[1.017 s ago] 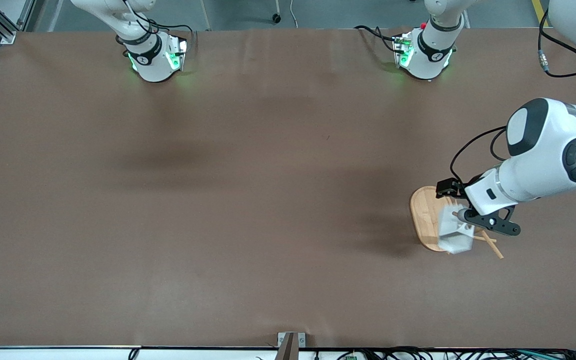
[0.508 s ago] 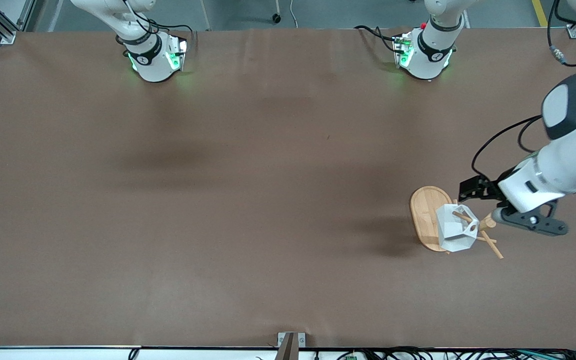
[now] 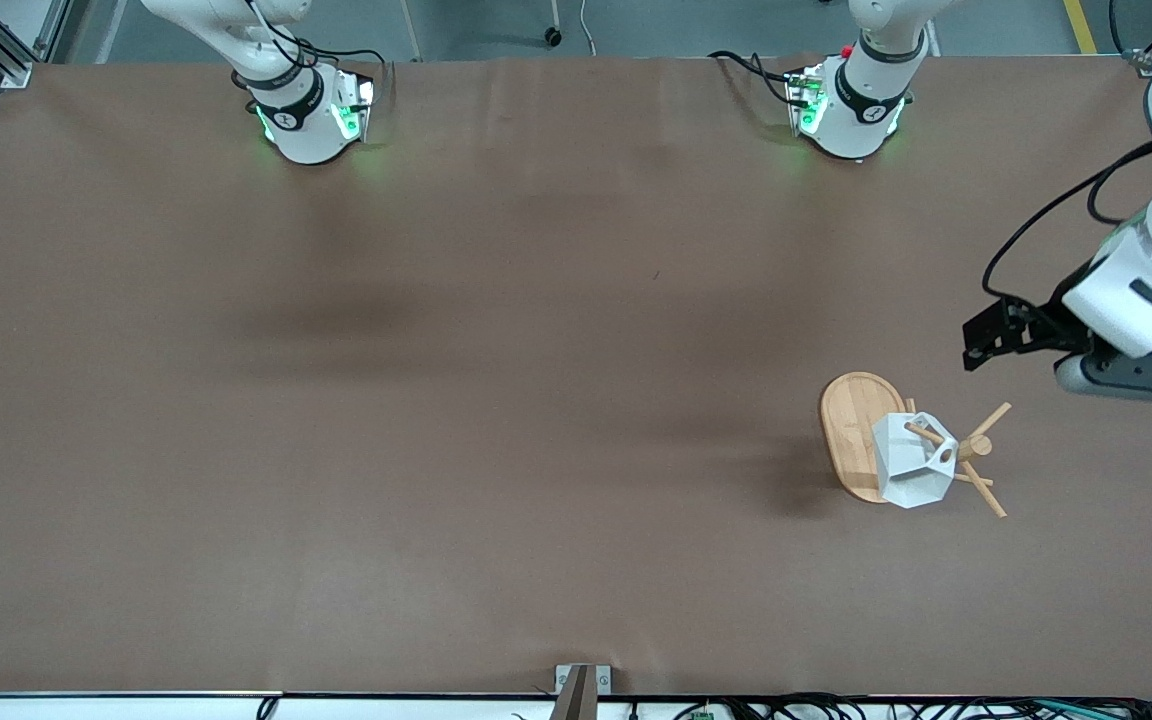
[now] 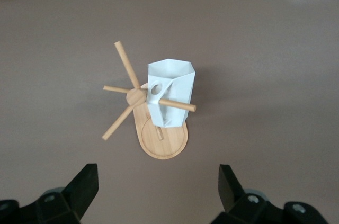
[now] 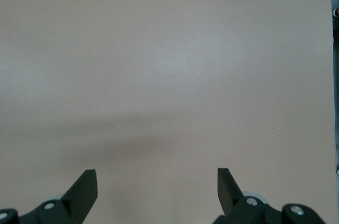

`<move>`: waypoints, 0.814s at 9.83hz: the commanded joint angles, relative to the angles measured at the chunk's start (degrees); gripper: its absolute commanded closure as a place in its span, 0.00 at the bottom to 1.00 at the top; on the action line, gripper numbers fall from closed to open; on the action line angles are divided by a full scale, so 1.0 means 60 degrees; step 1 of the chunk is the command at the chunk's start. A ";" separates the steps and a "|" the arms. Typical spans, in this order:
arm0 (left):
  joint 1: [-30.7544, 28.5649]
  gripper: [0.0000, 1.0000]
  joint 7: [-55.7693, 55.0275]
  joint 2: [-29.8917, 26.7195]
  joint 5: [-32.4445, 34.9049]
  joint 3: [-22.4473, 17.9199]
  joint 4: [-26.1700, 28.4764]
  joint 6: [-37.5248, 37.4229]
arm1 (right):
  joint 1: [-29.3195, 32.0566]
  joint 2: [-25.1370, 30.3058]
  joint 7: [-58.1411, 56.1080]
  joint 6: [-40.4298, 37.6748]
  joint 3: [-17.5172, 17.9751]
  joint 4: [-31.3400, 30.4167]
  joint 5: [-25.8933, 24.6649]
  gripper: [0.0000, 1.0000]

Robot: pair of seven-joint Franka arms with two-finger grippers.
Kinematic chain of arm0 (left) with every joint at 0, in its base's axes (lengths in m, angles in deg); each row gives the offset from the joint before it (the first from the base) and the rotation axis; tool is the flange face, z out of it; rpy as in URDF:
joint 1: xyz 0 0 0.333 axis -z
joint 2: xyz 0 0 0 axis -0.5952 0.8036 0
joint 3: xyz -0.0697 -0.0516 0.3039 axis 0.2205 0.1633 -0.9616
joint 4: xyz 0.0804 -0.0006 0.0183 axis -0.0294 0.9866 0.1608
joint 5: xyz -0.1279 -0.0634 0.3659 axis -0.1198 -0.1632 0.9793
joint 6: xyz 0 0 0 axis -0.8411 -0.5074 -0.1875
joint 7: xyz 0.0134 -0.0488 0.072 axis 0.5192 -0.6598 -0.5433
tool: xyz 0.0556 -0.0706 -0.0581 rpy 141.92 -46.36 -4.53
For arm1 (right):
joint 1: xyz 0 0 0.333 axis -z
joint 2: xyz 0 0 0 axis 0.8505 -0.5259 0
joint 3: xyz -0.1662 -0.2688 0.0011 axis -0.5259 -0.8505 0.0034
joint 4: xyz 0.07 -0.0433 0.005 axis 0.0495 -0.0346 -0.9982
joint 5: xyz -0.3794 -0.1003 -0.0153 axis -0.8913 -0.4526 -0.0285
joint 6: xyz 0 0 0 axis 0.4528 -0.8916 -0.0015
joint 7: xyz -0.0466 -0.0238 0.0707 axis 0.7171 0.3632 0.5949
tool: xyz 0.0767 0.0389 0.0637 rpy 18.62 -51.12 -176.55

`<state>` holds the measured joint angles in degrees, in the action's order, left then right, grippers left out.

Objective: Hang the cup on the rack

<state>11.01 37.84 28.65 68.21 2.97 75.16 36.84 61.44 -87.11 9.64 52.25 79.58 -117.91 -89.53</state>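
Note:
The white faceted cup (image 3: 908, 466) hangs by its handle hole on a peg of the bamboo rack (image 3: 848, 430), which stands toward the left arm's end of the table. In the left wrist view the cup (image 4: 170, 90) sits on a peg above the rack's oval base (image 4: 165, 142). My left gripper (image 3: 1131, 380) is open and empty, up in the air beside the rack and apart from it; its own view shows it (image 4: 158, 187) with jaws wide. My right gripper (image 5: 157, 187) is open and empty over bare table; the front view does not show it.
The brown table (image 3: 496, 400) spreads wide around the rack. Both arm bases (image 3: 308, 115) stand along its edge farthest from the front camera. Free pegs (image 3: 988, 420) stick out from the rack's post toward the left arm's end.
My left gripper has let go of the cup and drawn up and away from the rack toward the left arm's end. The cup stays hanging on its peg.

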 commanded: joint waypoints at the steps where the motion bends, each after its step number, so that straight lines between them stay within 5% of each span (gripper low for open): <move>1: 0.0571 0.00 0.0042 -0.0622 0.0088 -0.0856 0.0192 -0.0233 | 0.0130 0.0181 0.0043 0.0085 0.0136 -0.0200 -0.0097 0.00; 5: 0.3295 0.00 0.0173 -0.1881 -0.1024 -0.4358 0.1023 -0.0877 | 0.0145 0.0151 0.0043 0.0085 0.0121 -0.0200 -0.0082 0.00; 8: 0.4294 0.00 -0.0046 -0.3011 -0.1463 -0.5240 0.2416 -0.0877 | 0.0145 0.0107 0.0043 0.0100 0.0121 -0.0200 -0.0082 0.00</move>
<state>34.60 38.04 14.62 61.04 -25.92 82.64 31.12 61.45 -87.16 9.63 52.27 79.56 -118.04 -89.53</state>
